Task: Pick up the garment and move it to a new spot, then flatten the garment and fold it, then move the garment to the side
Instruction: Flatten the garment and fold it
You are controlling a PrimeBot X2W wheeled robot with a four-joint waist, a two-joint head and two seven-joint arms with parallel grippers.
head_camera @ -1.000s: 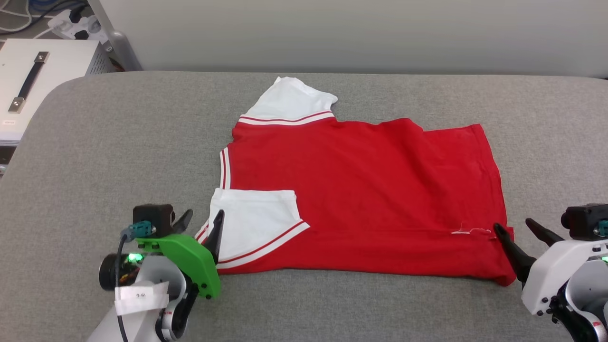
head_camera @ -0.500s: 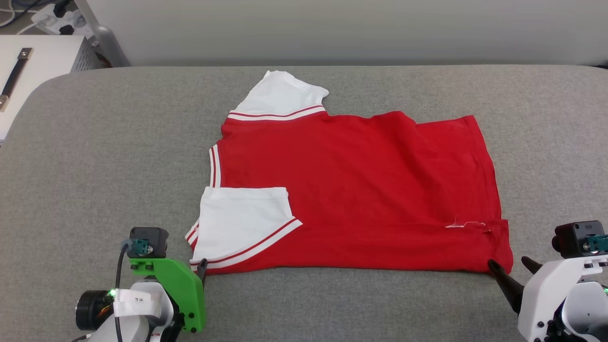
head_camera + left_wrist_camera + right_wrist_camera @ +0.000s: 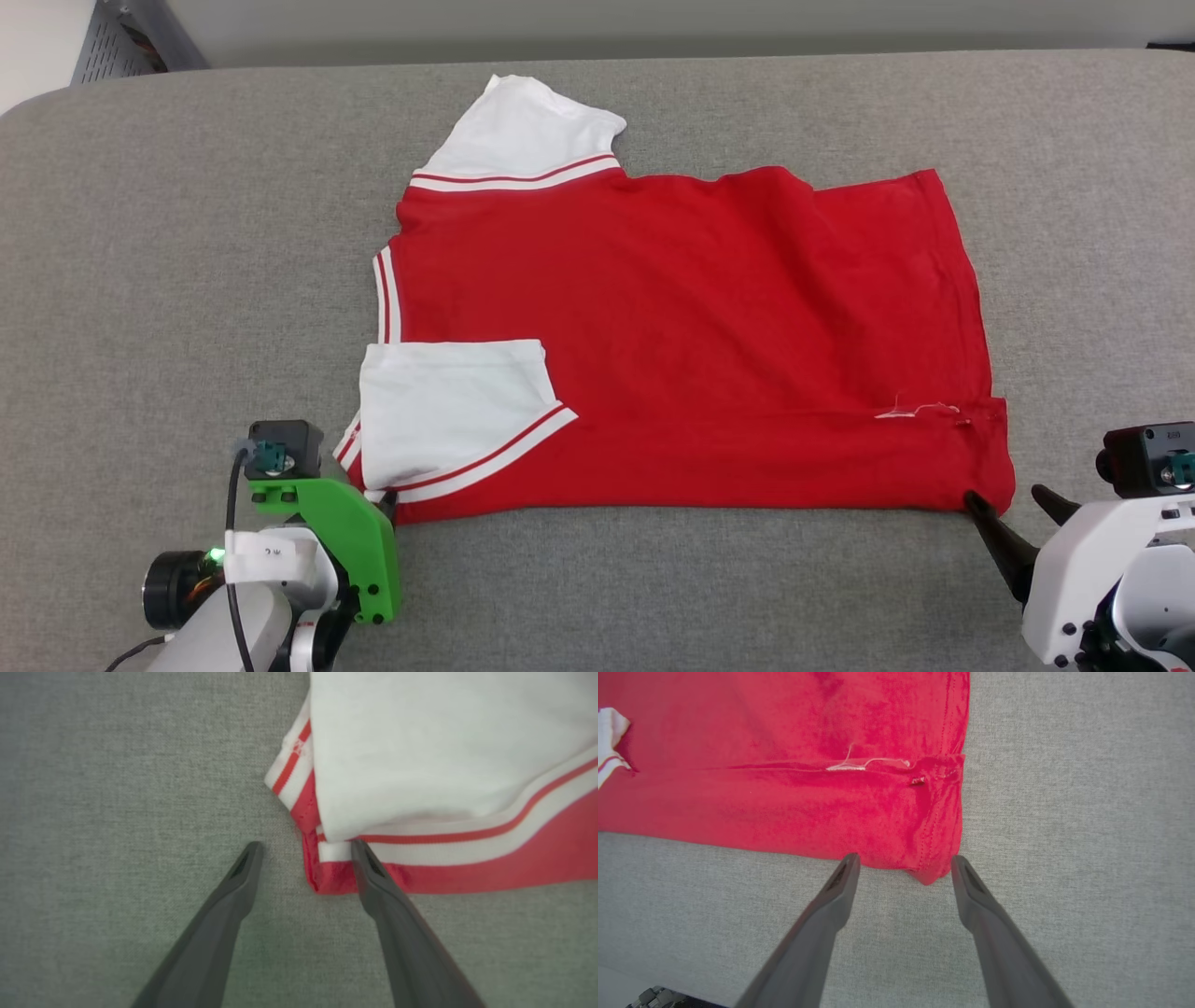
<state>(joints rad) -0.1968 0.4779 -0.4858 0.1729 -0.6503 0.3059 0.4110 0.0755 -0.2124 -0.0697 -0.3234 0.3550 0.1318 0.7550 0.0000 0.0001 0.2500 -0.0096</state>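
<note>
We see bright, even light, and it seems to come from above. Shadows are soft: just a thin dark line under the near edge of the garment (image 3: 691,327) on the surface (image 3: 187,233). The head view is sharp. The left wrist view looks soft, and the left end effector (image 3: 306,843) blurs low down.

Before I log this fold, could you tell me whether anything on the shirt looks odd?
On the garment, what looks like a loose white thread straggles along the folded edge near the right hem corner. The far sleeve sticks out while the near sleeve is folded in.
</note>
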